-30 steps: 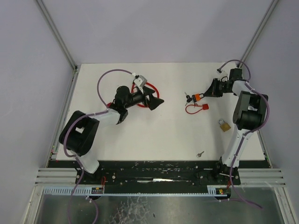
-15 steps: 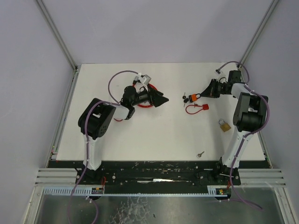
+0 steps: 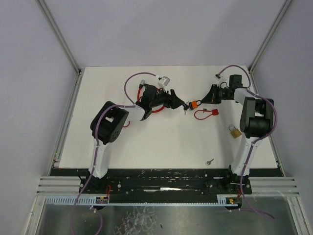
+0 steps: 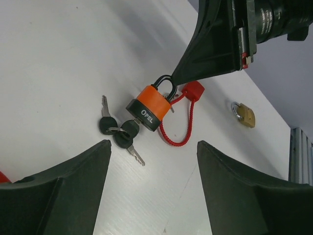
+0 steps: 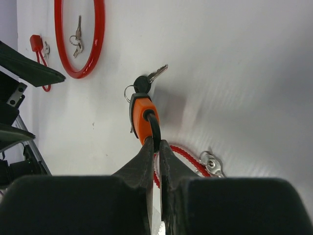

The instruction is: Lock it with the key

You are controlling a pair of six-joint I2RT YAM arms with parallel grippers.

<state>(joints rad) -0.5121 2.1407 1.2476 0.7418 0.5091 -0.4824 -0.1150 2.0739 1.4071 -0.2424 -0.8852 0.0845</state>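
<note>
Plainly, the right fingers clench the shackle of the orange padlock at mid-bench, keys bunched at its base. The left fingers gape empty, near the keys.

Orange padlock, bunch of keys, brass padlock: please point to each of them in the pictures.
Orange padlock [image 4: 154, 102], left wrist view, on its orange body.
Bunch of keys [image 4: 107, 125], left wrist view, on a black key head.
Brass padlock [image 4: 246, 116], left wrist view, on its brass body.
</note>
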